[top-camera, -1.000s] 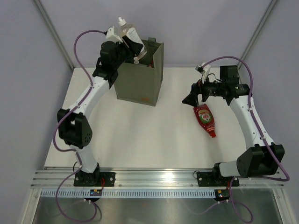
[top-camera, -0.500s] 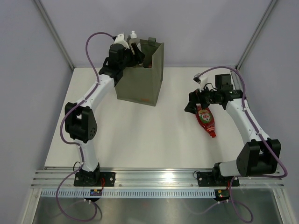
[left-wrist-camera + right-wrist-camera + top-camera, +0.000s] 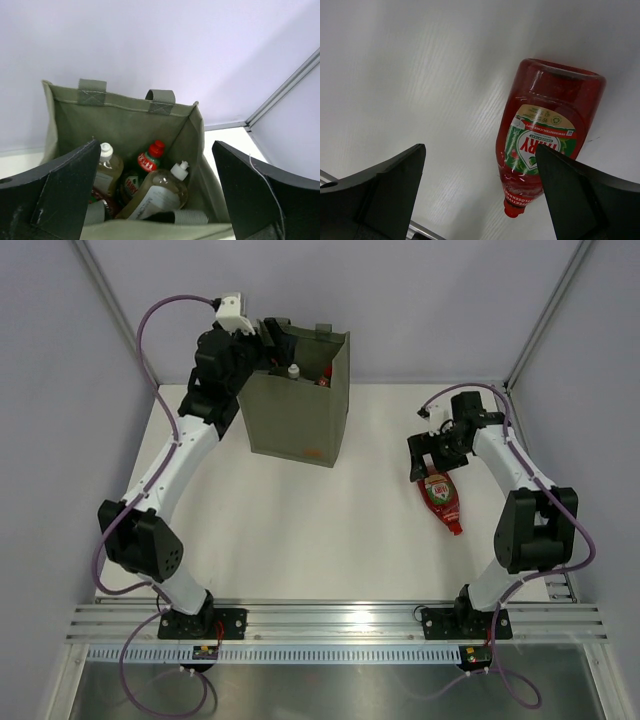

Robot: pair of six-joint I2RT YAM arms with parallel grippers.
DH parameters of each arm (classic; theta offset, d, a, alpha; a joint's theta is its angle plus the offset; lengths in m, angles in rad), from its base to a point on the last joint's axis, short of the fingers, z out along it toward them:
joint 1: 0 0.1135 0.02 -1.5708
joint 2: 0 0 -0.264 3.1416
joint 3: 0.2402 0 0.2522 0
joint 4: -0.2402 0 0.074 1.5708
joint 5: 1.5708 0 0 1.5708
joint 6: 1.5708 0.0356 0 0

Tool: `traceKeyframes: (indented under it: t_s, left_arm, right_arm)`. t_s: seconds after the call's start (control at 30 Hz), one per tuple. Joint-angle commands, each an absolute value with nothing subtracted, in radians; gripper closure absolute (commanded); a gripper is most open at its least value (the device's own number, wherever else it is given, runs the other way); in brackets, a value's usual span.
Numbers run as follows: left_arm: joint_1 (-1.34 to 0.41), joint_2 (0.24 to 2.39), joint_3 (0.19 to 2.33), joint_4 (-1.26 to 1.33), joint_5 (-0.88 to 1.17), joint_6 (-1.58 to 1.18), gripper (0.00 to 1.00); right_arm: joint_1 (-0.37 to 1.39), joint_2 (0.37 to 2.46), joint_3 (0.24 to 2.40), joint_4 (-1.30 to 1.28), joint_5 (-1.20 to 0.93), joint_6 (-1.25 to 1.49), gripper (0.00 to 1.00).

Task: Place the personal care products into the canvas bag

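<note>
The olive canvas bag [image 3: 296,425] stands upright at the back of the table. My left gripper [image 3: 268,338] hovers open over its left rim with nothing between the fingers. Looking down into the canvas bag [image 3: 125,120], I see a clear bottle of amber liquid [image 3: 160,192] lying on top, a red bottle with a red cap [image 3: 149,161] and a second clear bottle [image 3: 107,170]. My left gripper [image 3: 155,146] is above them. One red bottle [image 3: 443,500] lies on the table at the right. My right gripper [image 3: 430,454] is open over its wide end. The red bottle [image 3: 545,130] lies close to the right finger of that gripper [image 3: 480,148].
The white table [image 3: 330,530] is closed in by pale walls on the left, back and right, with metal corner posts [image 3: 540,320]. The rail carrying both arm bases [image 3: 340,620] runs along the near edge.
My left gripper opened and let the clear bottle fall into the bag, then drew back to the bag's left rim. The right gripper came down closer over the red bottle.
</note>
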State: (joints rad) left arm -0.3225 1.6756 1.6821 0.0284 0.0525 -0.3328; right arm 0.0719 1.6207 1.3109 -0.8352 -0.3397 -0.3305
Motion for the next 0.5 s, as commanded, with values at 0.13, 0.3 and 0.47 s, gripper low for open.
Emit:
traceKeyframes:
  t_s: [0.13, 0.3, 0.47]
  left_arm:
    - [-0.321, 1.334, 1.389, 0.066, 0.106, -0.154, 0.01]
    - [-0.321, 1.077, 1.082, 0.08, 0.141, -0.195, 0.01]
    - [-0.321, 0.806, 0.814, 0.02, 0.126, -0.258, 0.01]
  right_arm:
    - [-0.029, 1.784, 1.405, -0.979, -0.309, -0.411, 0.0]
    - [-0.029, 1.864, 1.422, -0.951, -0.238, -0.44, 0.01]
    - [-0.028, 1.94, 1.46, -0.942, -0.186, -0.426, 0.01]
